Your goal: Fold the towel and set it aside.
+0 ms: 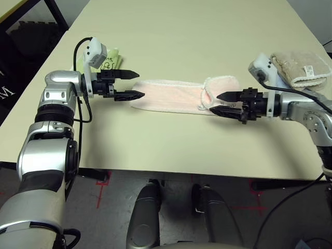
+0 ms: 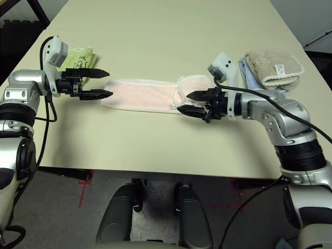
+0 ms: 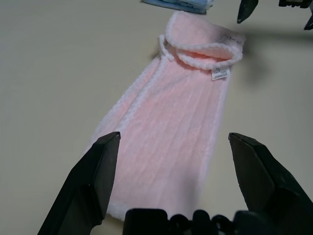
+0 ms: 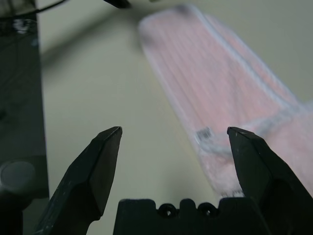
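Head stereo pair looks down over the surface (image 1: 171, 31); both wrist cameras, close and low, share the towel (image 3: 171, 122).

The big pale table (image 1: 181, 41) holds a long pink towel (image 1: 171, 96). Left of it lies a green towel (image 1: 110, 59); right of it, beige (image 1: 301, 67) and blue towels (image 2: 250, 77).

Our pale table, grey floor below

We see the cream table (image 1: 207, 31) over grey floor (image 1: 171, 181) with red tape marks (image 1: 101, 189); a black frame (image 1: 31, 21) stands beyond its left corner.
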Tool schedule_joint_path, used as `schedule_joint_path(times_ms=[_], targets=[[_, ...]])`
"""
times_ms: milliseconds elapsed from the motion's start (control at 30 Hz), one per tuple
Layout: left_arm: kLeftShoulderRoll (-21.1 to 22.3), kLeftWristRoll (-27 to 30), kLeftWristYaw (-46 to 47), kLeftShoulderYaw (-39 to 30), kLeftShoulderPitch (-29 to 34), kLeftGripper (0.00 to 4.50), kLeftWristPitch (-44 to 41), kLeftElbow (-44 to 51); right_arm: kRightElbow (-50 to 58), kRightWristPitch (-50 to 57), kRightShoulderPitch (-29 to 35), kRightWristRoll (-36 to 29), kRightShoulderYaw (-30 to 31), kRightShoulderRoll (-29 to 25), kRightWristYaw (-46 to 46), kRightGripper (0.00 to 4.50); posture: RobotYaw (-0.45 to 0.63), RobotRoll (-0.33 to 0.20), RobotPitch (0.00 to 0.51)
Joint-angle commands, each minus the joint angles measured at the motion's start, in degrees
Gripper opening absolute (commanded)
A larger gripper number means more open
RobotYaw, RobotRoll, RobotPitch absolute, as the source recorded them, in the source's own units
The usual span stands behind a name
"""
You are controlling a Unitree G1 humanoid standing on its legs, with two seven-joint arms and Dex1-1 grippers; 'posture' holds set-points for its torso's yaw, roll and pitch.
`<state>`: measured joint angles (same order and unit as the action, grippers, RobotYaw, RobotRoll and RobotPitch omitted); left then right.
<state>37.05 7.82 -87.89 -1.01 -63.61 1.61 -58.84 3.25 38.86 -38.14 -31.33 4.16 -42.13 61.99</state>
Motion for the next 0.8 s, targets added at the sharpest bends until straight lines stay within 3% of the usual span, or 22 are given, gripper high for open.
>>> schedule_joint_path(times_ms=[33, 167, 300, 500, 600, 800], targets=[[0.26, -0.47, -0.54, 0.64, 1.27, 4.50, -0.17, 1.30, -6.19, -8.70, -1.51, 1.57, -3.87, 2.64, -0.32, 4.46, 0.06, 0.000, 0.172], [-0.48, 0.74, 0.82, -0.57, 2.07, 4.50, 0.01, 2.41, -18.55, -26.63, -2.60, 4.66, -7.94, 7.60, 0.10, 4.46, 0.06, 0.000, 0.171], [-1.56, 1.90, 1.60, -1.25, 4.71, 4.50, 0.19, 5.52, -33.21, -44.11, -3.80, 9.83, -7.60, 9.47, 4.46, 4.46, 0.08, 0.000, 0.172], [-2.30, 2.88, 2.76, -1.53, 6.39, 4.50, -0.67, 8.53, -49.63, -56.35, -8.34, 12.95, -8.05, 9.52, 10.18, 4.46, 0.10, 0.000, 0.176], [-2.31, 3.16, 2.95, -1.51, 6.55, 4.50, -1.11, 9.13, -54.33, -59.15, -10.05, 13.54, -8.24, 8.97, 12.88, 3.88, 0.10, 0.000, 0.176], [-2.37, 3.46, 2.88, -1.38, 6.41, 4.50, -1.45, 9.41, -57.66, -59.55, -11.96, 14.53, -7.79, 8.80, 15.62, 1.53, 0.10, 0.000, 0.175]])
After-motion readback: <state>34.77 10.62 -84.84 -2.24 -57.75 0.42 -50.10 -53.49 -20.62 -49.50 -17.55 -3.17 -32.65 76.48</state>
